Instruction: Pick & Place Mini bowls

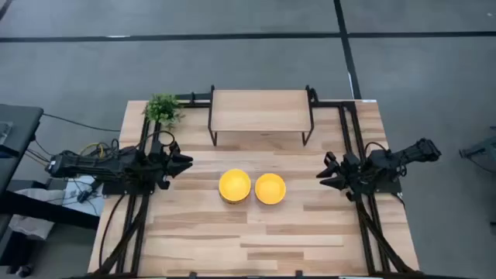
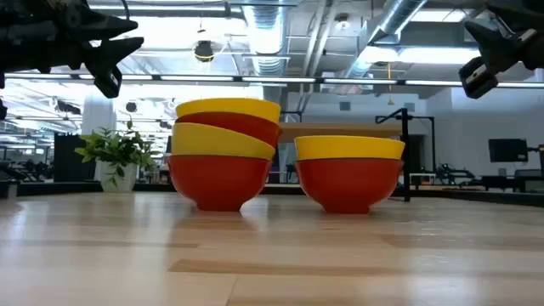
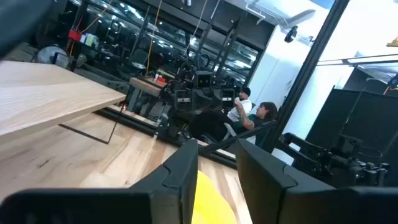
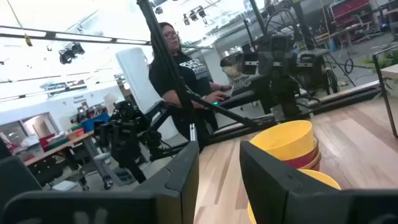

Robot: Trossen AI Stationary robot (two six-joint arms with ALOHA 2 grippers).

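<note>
Six mini bowls, three yellow and three red, stand on their bases at the table's middle. Four are nested as a stack (image 1: pixel 235 186) (image 2: pixel 223 153), the upper ones tilted, and a nested pair, yellow in red, stands just to their right. My left gripper (image 1: pixel 186 161) (image 3: pixel 217 149) hovers open to the left of the stack, above the table, pointing at it. My right gripper (image 1: pixel 322 174) (image 4: pixel 219 149) hovers open to the right of the pair, pointing at it. The right wrist view shows the stack (image 4: pixel 287 140) beyond the pair.
A low wooden shelf on dark legs (image 1: pixel 261 110) stands at the table's far edge behind the bowls. A small green plant (image 1: pixel 163 108) (image 2: pixel 119 153) sits at the far left corner. Bare wood lies in front of the bowls. A person (image 4: pixel 180 68) stands beyond the table.
</note>
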